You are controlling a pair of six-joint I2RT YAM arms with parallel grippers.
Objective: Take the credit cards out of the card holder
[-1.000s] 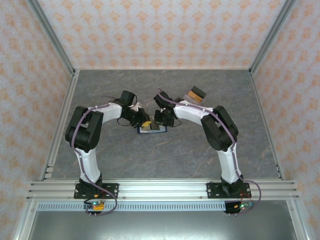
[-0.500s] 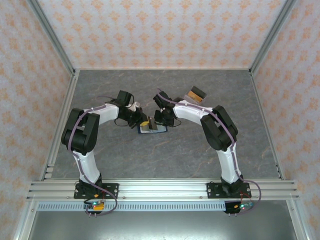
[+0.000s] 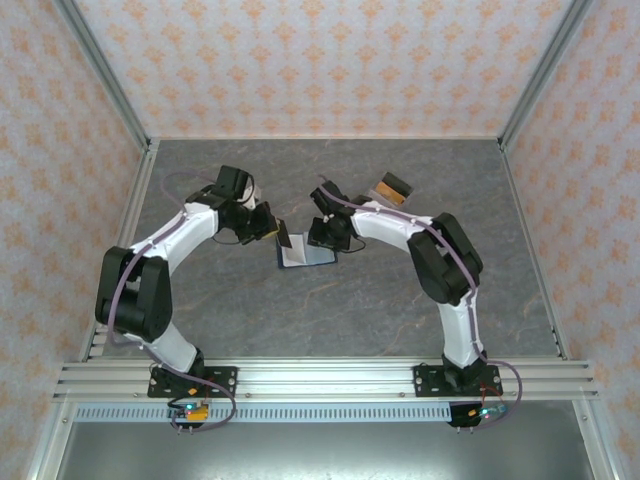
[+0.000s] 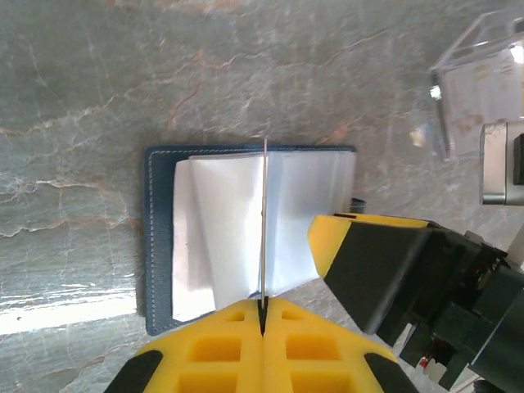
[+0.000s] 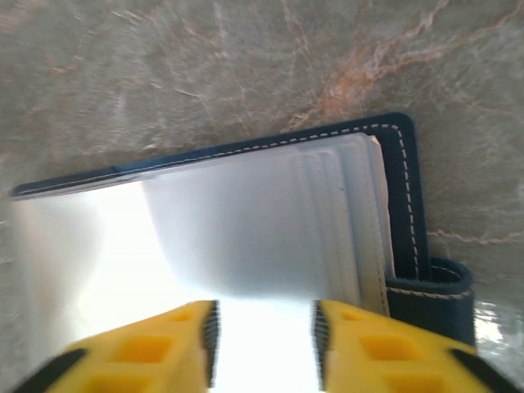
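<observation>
Now: left fingers (image 4: 246,319) clamped together on one credit card (image 4: 264,205), thin, seen edge-on from left wrist. Since second ago: left arm (image 3: 170,245) swung back toward 9 o'clock; card drawn out, held over 10 o'clock corner of card holder (image 3: 310,257). Holder unmoved, open flat on desk (image 3: 250,320), mid-desk. Right fingers (image 5: 201,327), nearly together before, now apart over holder's clear sleeves (image 5: 270,237). Clear plastic box (image 3: 392,188) unmoved, 2 o'clock of holder.

Card holder (image 4: 158,246): navy leather-look cover, pale stitching, glossy clear plastic sleeves (image 4: 217,229). Table (image 4: 98,74): grey marbled, faint sheen.
</observation>
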